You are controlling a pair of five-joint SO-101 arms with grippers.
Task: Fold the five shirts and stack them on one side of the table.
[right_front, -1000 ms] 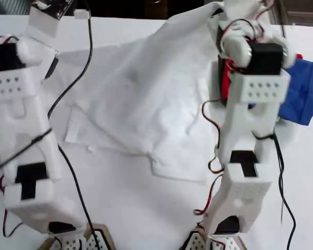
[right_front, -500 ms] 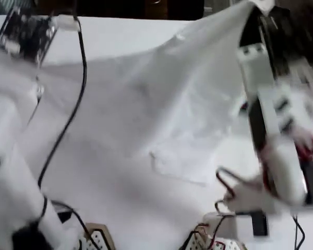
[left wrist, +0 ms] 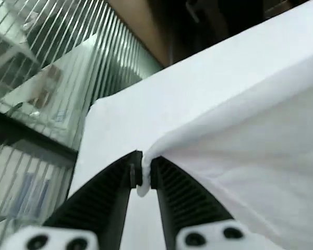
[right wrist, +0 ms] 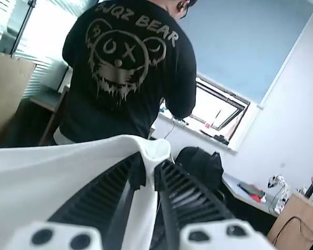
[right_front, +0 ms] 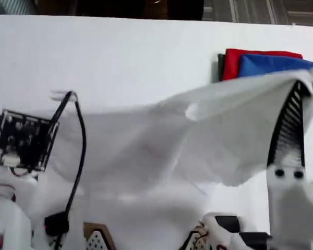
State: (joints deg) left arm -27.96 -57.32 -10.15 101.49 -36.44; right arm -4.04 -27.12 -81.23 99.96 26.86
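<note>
The left gripper (left wrist: 142,169) is clamped on one end of the white shirt (right_front: 188,140) and the right gripper (right wrist: 148,169) on the other, holding it stretched in the air just in front of the folded red shirt (right_front: 250,56) and blue shirt (right_front: 274,64), presumably to spread it for folding.

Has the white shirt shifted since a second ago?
Yes. The white shirt has drawn back from the far edge of the table toward the near side, leaving that far strip bare.
</note>
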